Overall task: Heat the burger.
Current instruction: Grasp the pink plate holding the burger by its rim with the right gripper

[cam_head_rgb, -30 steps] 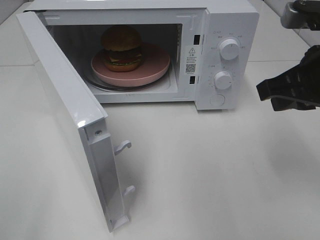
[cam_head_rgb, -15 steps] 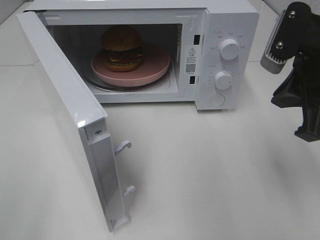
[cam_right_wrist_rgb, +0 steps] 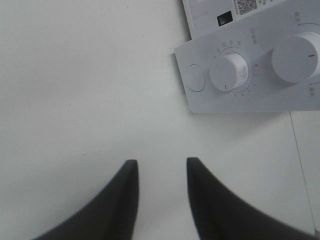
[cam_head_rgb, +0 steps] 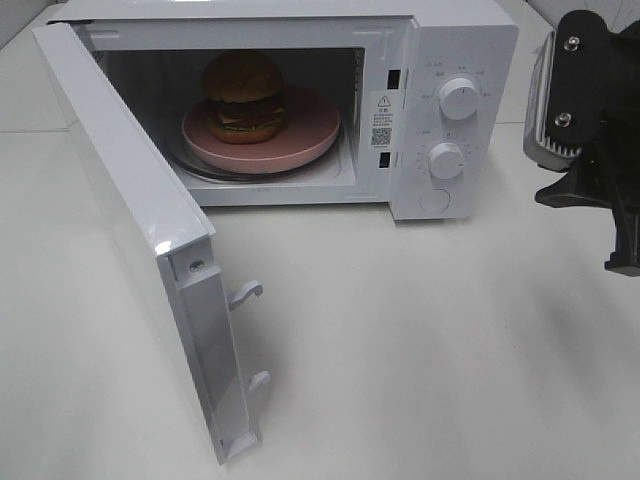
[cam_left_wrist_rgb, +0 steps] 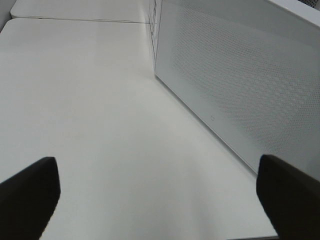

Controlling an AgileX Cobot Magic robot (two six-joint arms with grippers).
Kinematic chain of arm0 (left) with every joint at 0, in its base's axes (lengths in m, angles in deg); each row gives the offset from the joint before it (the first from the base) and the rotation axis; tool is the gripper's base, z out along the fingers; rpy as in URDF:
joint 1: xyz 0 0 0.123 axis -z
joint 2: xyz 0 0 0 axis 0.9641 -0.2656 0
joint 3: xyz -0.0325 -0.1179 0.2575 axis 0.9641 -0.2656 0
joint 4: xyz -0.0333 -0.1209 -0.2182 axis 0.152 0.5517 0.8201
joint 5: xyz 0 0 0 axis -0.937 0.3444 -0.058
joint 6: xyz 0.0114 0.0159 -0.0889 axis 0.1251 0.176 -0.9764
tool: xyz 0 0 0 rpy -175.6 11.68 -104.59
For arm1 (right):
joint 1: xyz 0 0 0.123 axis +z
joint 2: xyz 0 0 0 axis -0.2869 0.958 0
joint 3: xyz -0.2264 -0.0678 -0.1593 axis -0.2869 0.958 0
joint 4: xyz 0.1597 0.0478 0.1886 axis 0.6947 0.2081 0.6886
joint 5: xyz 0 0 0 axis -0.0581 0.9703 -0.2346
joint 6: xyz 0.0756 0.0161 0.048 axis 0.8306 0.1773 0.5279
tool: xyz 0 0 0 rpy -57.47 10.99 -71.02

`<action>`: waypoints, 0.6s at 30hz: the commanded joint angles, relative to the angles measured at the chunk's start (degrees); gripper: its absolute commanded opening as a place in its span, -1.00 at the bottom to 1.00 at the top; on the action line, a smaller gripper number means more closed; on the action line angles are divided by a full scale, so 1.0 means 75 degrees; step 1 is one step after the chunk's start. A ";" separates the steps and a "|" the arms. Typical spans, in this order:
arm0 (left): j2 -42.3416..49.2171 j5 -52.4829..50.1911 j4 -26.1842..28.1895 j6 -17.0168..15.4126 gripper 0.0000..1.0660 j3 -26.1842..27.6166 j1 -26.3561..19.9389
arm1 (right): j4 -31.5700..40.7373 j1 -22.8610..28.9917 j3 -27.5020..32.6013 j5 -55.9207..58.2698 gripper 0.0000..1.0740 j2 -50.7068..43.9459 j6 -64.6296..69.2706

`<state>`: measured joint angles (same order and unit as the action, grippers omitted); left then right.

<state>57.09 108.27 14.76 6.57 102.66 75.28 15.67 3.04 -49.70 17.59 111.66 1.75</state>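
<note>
The burger (cam_head_rgb: 243,95) sits on a round pink plate (cam_head_rgb: 315,125) inside the white microwave (cam_head_rgb: 465,40), whose door (cam_head_rgb: 120,190) is swung wide open toward the front left. My right gripper (cam_head_rgb: 620,250) hangs at the right edge, to the right of the control panel and pointing down at the table. In the right wrist view its fingers (cam_right_wrist_rgb: 125,200) are parted over bare table, open with nothing between them (cam_right_wrist_rgb: 160,162). My left gripper (cam_left_wrist_rgb: 156,165) is open and empty, low over the table beside the door's perforated panel (cam_left_wrist_rgb: 240,85).
The control panel carries two white knobs (cam_head_rgb: 458,97) (cam_head_rgb: 446,160) and a round button (cam_head_rgb: 434,200); the lower knob (cam_right_wrist_rgb: 228,71) and the button (cam_right_wrist_rgb: 194,85) show in the right wrist view. Door latch hooks (cam_head_rgb: 245,292) stick out toward the white table (cam_head_rgb: 420,350).
My right arm has turned from pointing at the microwave to pointing down and shifted right. Its fingers have come apart. The burger, door and left gripper have not moved.
</note>
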 commanded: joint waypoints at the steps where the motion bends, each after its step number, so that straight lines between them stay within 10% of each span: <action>1: 0.0107 -0.0038 -0.0023 0.0008 0.88 0.0000 -0.0015 | -0.0328 -0.0031 -0.0038 -0.0099 0.24 -0.0069 0.0283; 6: 0.0107 -0.0038 -0.0023 0.0008 0.88 0.0000 -0.0015 | -0.0909 -0.0031 -0.0031 -0.0069 0.82 0.0000 0.0573; 18: 0.0107 -0.0038 -0.0023 0.0008 0.88 0.0000 -0.0015 | -0.1054 0.0764 -0.0260 -0.0099 0.77 0.1085 0.0710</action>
<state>57.09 108.27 14.76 6.57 102.66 75.28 8.51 7.33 -50.68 17.30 118.99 6.45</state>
